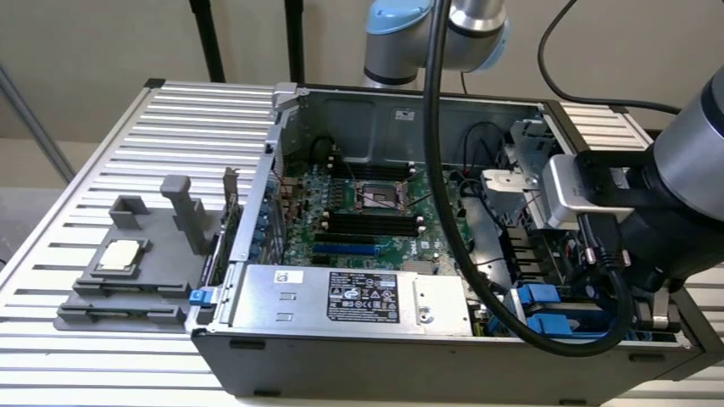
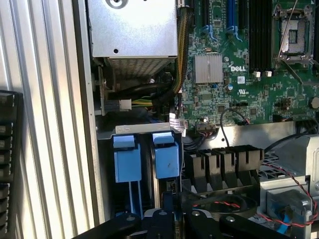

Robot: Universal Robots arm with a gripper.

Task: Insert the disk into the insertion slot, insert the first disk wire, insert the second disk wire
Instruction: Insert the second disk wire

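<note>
Disk [image 2: 166, 158]: blue-carrier drive, standing on edge in the slot [image 2: 130, 130] at the case's front corner, beside a second blue tab [image 2: 127, 159]; on the exterior view's right the blue tabs [image 1: 551, 307] sit below the arm. Judged rigid, fairly heavy, shock-sensitive; plastic carrier somewhat flexible, best taken by the blue tab or frame edges, not the label face.

Gripper [image 2: 172, 219]: directly over the disk's carrier, jaws nearly closed; whether they pinch the carrier edge is not clear.

Arm: reaching in over the case [image 1: 453, 373] side, wrist pointing down.

Nearby: power supply [image 1: 351, 297], motherboard [image 1: 374, 212], fan [image 2: 224, 204].
</note>
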